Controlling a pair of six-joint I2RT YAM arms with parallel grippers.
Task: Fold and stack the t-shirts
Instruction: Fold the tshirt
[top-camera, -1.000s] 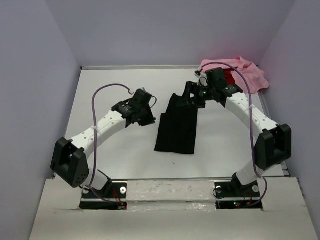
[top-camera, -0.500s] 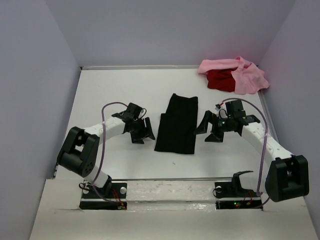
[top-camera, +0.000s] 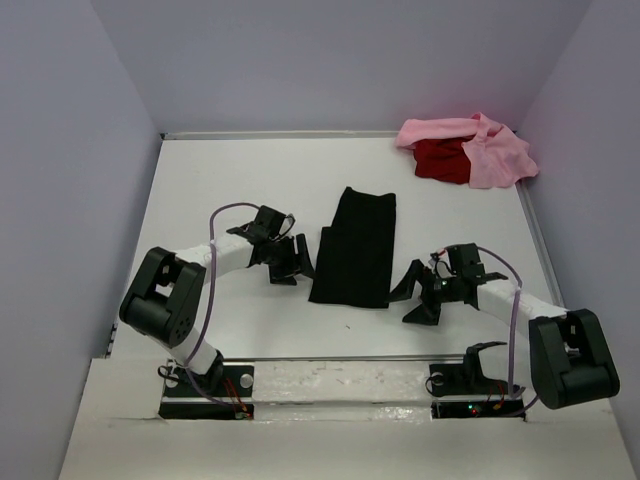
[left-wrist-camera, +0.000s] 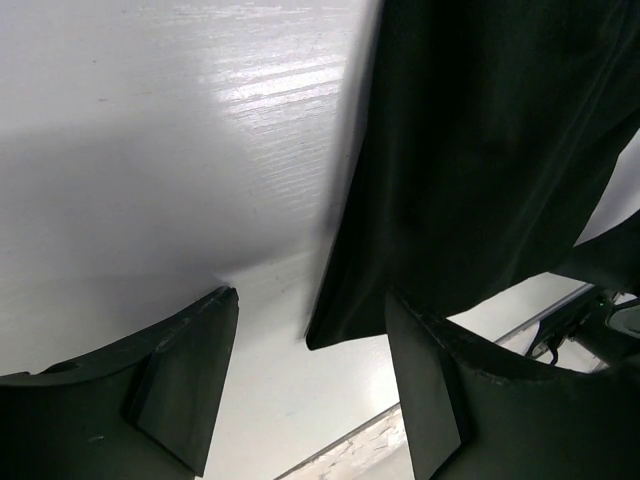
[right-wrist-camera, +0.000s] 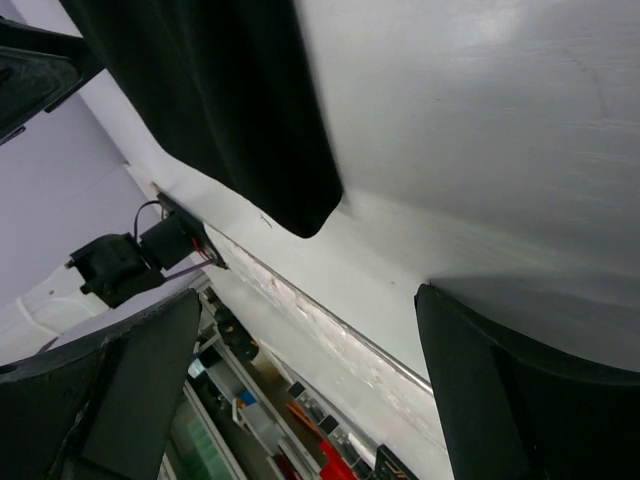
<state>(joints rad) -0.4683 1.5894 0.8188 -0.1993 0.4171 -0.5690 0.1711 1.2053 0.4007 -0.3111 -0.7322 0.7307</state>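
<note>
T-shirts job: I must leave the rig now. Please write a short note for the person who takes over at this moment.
Grippers: the left gripper is open and empty, low beside the left edge of the black t-shirt. The right gripper is open and empty, near its near right corner.
Things: the black t-shirt lies flat as a long narrow strip in the middle of the table. The pink t-shirt and the red t-shirt lie crumpled together at the far right corner.
Done: the black one is folded lengthwise.
Left: probably fold it shorter, then fold pink and red, and stack all three.
</note>
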